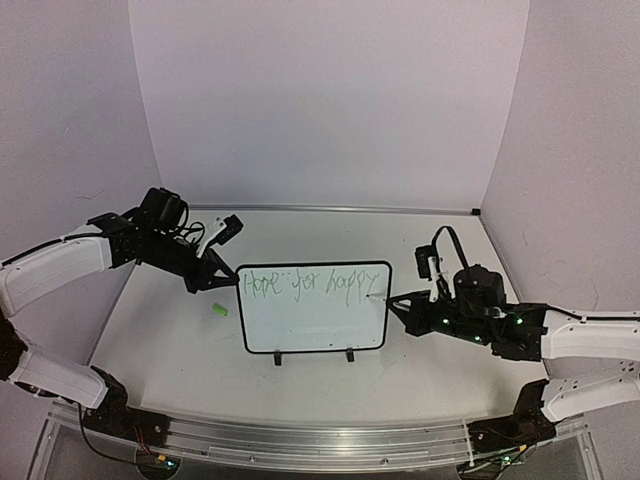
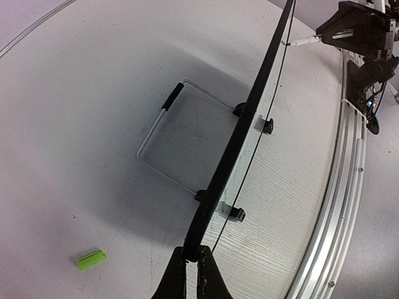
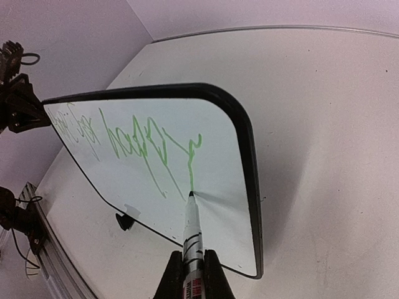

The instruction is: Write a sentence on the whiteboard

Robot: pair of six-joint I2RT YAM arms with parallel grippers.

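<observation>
The whiteboard [image 1: 313,325] stands tilted on its two black feet at mid-table. Thin green handwriting, the sentence [image 1: 305,284], runs along its top and reads roughly "Hope for happy". My left gripper [image 1: 222,283] is shut on the board's upper left corner. In the left wrist view the fingers [image 2: 176,277] pinch the black rim of the whiteboard [image 2: 240,134]. My right gripper [image 3: 194,269] is shut on a white marker [image 3: 192,227], and the marker's tip touches the whiteboard [image 3: 227,215] at the tail of the last letter of the sentence [image 3: 143,146]. From above, the right gripper [image 1: 400,303] sits at the board's right edge.
A small green marker cap [image 1: 220,311] lies on the table left of the board, the same cap [image 2: 91,259] showing in the left wrist view. A wire stand [image 2: 163,143] props the board from behind. A metal rail [image 1: 320,440] runs along the near table edge. Walls close in the back and sides.
</observation>
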